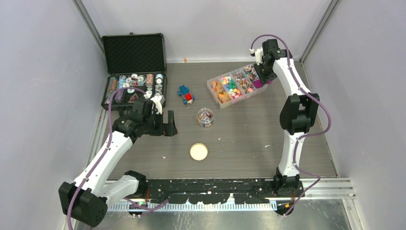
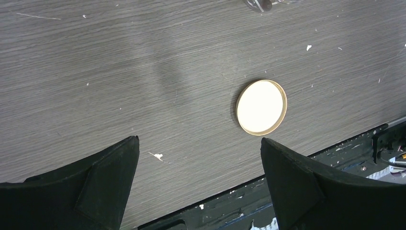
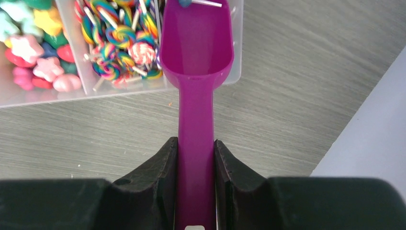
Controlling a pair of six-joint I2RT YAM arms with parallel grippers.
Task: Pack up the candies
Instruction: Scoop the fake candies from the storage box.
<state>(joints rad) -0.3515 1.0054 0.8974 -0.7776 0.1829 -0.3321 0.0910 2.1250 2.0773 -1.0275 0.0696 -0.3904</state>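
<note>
The candies [image 1: 231, 86] were seen sorted by kind in a clear divided box [image 1: 243, 98] near the far right corner of the tabletop [image 1: 258, 139]. A few more were already gathered in a small clear jar [image 1: 205, 117] at the tabletop's middle. A purple scoop [image 3: 196, 52] was gripped by its handle in the right tool [image 3: 195, 143], the jaws clamped on it. The bowl was lowered over the box's end compartment beside the swirled lollipops [image 3: 119, 38], apparently so that a load could be dug out, and it was seen nearly empty. A round lid [image 2: 261, 107], taken to be the jar's, was laid flat toward the near edge, presumably kept off so that the jar could be filled. Not far from it, on the side of the left edge, the left tool [image 2: 198, 142] was held above the bare tabletop with its jaws wide apart and nothing between them, seemingly kept ready for the lid.
</note>
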